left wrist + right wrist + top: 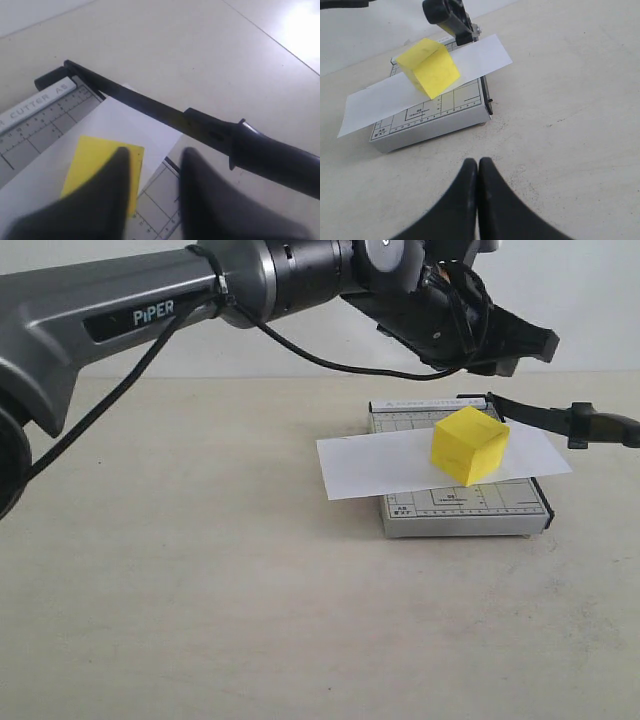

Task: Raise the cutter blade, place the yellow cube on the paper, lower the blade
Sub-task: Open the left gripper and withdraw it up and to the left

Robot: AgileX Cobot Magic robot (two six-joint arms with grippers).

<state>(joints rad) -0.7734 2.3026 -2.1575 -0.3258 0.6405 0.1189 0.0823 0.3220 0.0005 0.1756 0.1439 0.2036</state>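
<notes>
The yellow cube (468, 445) rests on the white paper (370, 465), which lies across the grey cutter base (470, 510). The cutter blade (530, 410) is lifted off the base, and its thick black handle (605, 427) hangs in the air at the right. My left gripper (525, 352) hovers open above the cube and blade, holding nothing. In the left wrist view its fingers (152, 155) straddle the cube's edge (95, 160), with the blade (145, 102) beyond. My right gripper (478, 162) is shut and empty over bare table, short of the base (435, 125) and cube (430, 67).
The left arm (150, 310) stretches across the upper part of the exterior view, with a black cable hanging under it. A beige tabletop (200, 590) surrounds the cutter. The right arm does not show in the exterior view.
</notes>
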